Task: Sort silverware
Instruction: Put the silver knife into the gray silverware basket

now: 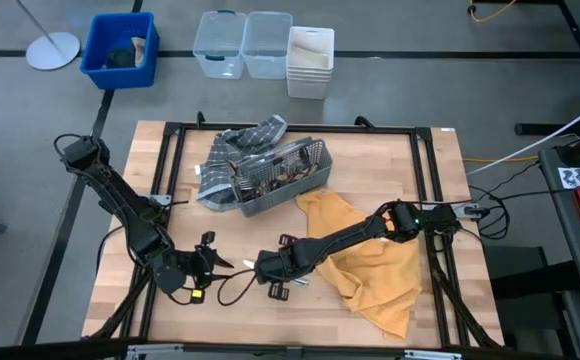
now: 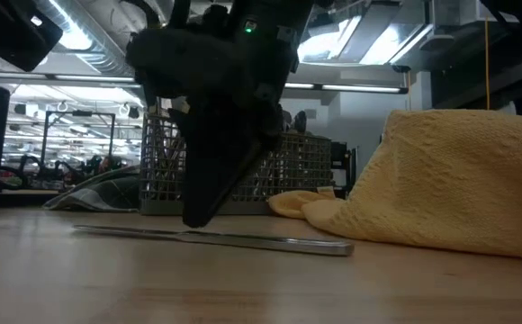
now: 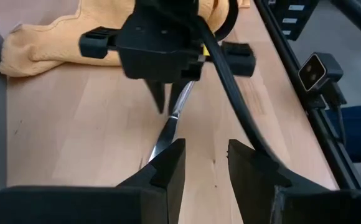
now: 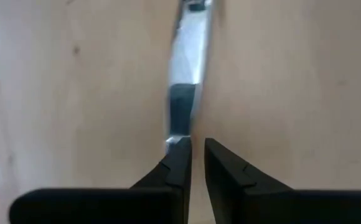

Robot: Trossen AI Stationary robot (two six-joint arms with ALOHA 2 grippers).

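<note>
A slim silver knife (image 2: 216, 238) lies flat on the wooden table, near its front edge. My right gripper (image 1: 261, 268) points steeply down over it. Its fingers (image 4: 179, 163) stand only a narrow gap apart with nothing between them, and their tips are over the knife's middle. My left gripper (image 1: 214, 263) hovers open a little to the left, facing the knife (image 3: 168, 130) and the right gripper (image 3: 164, 102). More silverware (image 1: 270, 180) stands in the grey wire-mesh caddy (image 1: 305, 160) at mid-table. My right gripper has one fingertip (image 4: 182, 149) right over the knife's middle, coming from above. The knife lies flat on the table. I cannot tell whether the tip touches it.
A crumpled yellow cloth (image 1: 375, 255) lies right of the grippers, under the right arm. A grey striped cloth (image 1: 225, 150) lies under the caddy's left end. Black frame rails (image 1: 175, 170) run along the table's sides. Plastic bins (image 1: 260, 45) stand on the floor beyond the far edge.
</note>
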